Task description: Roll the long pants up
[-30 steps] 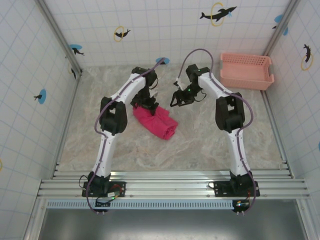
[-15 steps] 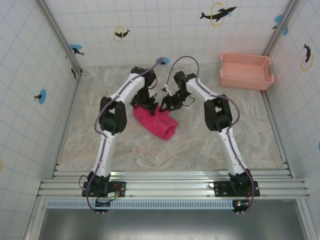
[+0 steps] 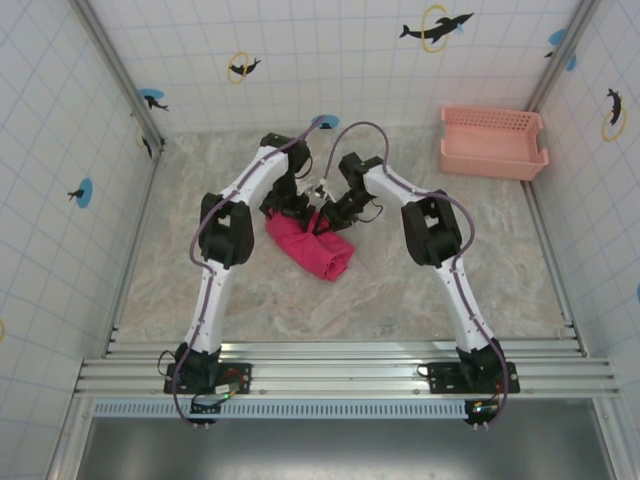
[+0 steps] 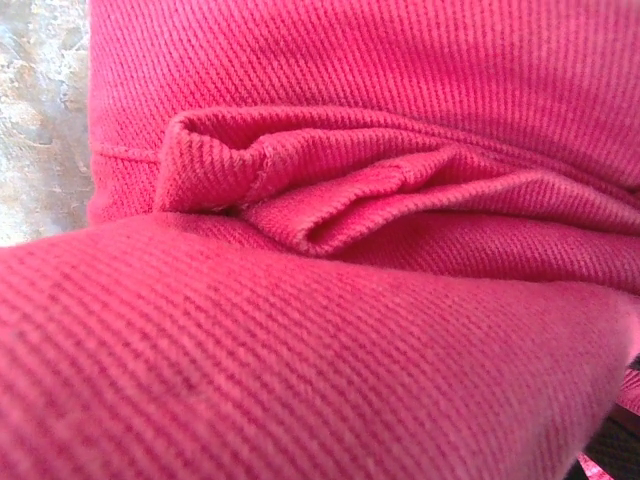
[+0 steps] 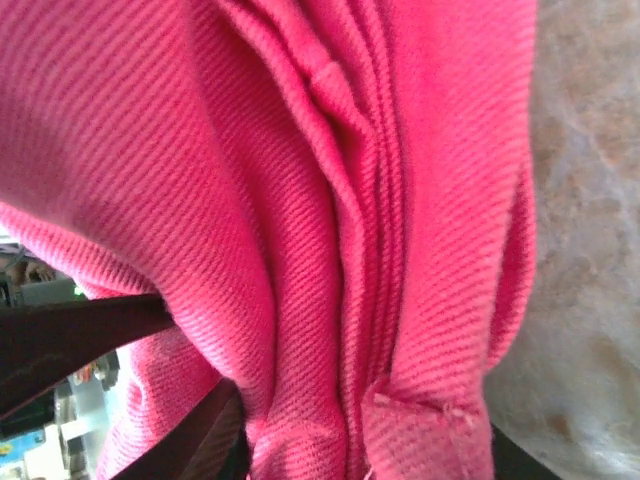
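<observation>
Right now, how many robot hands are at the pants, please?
2: left hand at the long pants' far left corner; right hand beside it at their far edge.

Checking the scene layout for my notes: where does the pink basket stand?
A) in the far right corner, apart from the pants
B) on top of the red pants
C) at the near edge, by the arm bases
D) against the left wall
A: the basket stands in the far right corner of the table, with bare tabletop between it and the bundled long pants.
</observation>
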`<action>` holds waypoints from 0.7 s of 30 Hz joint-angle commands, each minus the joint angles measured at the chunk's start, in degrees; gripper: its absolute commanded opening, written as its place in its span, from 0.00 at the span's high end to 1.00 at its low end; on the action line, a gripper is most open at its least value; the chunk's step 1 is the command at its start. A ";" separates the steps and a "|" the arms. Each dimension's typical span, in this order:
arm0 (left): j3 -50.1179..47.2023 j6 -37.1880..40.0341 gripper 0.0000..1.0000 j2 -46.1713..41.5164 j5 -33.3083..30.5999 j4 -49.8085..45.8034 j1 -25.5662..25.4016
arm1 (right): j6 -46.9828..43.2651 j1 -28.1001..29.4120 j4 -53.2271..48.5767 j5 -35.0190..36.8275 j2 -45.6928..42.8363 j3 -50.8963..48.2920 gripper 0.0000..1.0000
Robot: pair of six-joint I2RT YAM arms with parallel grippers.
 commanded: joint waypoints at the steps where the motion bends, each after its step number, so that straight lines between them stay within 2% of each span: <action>1: -1.24 -2.37 0.05 6.35 -3.70 7.43 0.57 | -0.88 4.71 -4.75 2.61 2.86 -2.59 0.74; 3: -0.81 -2.63 0.04 5.81 -2.97 7.52 0.67 | -1.24 5.16 -5.05 2.99 2.87 -2.84 0.88; 5: 0.13 -3.00 0.04 5.00 -2.50 7.28 0.82 | -1.48 5.52 -5.13 3.34 2.66 -2.93 0.99; 6: 0.68 -3.22 0.04 4.48 -1.81 7.10 0.92 | -1.31 5.52 -5.17 3.76 2.61 -2.77 1.00; 10: 3.63 -4.46 0.03 0.52 2.37 6.49 2.11 | 0.49 4.76 -4.88 2.81 2.40 -1.20 1.00; 16: 2.66 -7.70 0.03 -11.89 14.21 9.34 3.49 | 3.86 2.22 -2.72 2.38 -0.81 -1.08 1.00; 21: -0.71 -8.52 0.02 -20.13 14.15 10.16 5.68 | 5.10 -0.38 -1.69 1.32 -3.36 -0.85 1.00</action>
